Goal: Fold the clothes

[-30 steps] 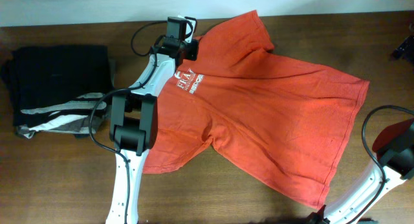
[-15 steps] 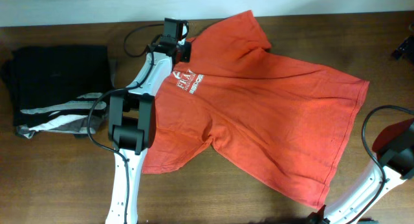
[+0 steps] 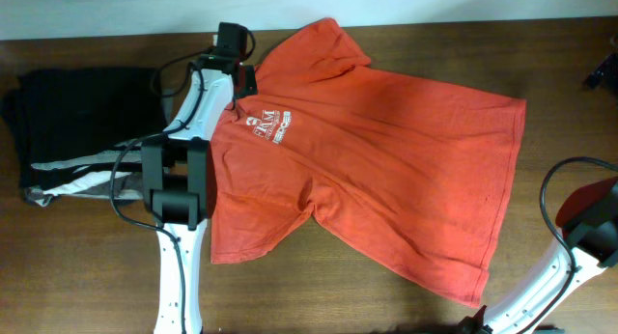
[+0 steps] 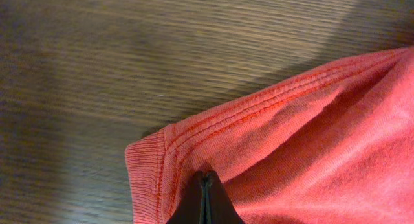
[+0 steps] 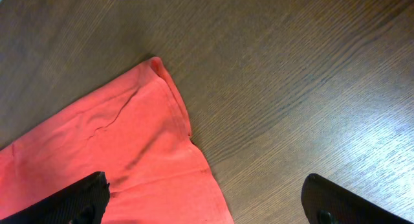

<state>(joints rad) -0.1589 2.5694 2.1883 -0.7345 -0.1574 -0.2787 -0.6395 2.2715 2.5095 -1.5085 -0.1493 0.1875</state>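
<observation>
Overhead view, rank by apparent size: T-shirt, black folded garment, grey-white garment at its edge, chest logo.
1. T-shirt, by far the largest.
2. black folded garment.
3. grey-white garment; only an edge shows, so its full size is unclear.
4. chest logo, the smallest.

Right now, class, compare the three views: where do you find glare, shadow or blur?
Overhead view: even light, the T-shirt sharp throughout. Left wrist view: hem stitching crisp, the table at left dim and soft. Right wrist view: pale glare on the wood at lower right, the right gripper just dark blurred shapes.
</observation>
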